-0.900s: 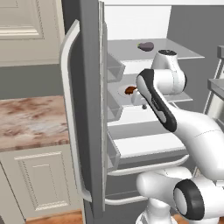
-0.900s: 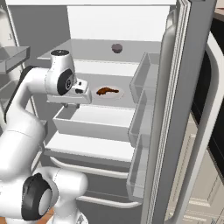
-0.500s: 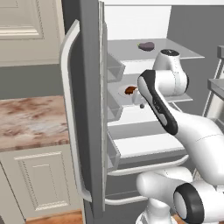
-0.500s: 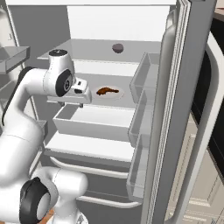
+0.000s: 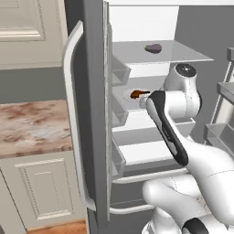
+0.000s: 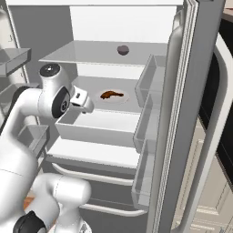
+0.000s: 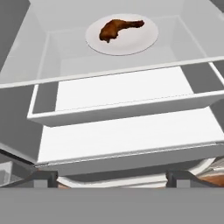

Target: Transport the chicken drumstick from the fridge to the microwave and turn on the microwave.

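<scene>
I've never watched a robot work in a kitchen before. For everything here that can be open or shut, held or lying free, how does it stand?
fridge: door open, shelves showing.
chicken drumstick: lying free on a white plate on a shelf inside the fridge, not held.
gripper: open, holding nothing, short of the drumstick.
dark purple item: resting on the top shelf, untouched.
drawer: under the plate's shelf, top open.
</scene>
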Controlling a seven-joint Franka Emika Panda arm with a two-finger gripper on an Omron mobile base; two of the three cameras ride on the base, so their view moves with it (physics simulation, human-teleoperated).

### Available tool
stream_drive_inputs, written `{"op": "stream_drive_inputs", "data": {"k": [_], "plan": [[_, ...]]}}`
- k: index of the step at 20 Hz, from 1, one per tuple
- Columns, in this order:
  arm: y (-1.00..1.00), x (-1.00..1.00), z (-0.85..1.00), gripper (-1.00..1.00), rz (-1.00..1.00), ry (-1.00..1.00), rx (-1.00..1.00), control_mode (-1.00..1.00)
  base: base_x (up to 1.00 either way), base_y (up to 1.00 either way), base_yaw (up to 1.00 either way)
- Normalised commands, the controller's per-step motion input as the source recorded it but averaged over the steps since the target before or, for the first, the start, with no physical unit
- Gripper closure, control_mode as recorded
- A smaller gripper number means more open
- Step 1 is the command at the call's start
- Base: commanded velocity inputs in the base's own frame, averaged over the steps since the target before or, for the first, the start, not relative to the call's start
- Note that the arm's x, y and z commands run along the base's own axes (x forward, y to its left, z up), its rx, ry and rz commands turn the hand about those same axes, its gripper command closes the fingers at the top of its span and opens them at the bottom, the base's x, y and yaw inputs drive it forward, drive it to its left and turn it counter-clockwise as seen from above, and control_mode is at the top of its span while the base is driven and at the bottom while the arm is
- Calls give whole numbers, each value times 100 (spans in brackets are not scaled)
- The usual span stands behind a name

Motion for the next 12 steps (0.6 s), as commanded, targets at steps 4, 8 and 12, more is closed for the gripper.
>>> {"op": "stream_drive_inputs", "data": {"k": [4,8,12], "plan": [[-19,0,0,-100,-8,0,8,-100,0,0,0],[-12,0,0,-100,0,1,8,-100,0,0,0],[-4,12,0,-100,0,1,11,-100,0,0,0]]}}
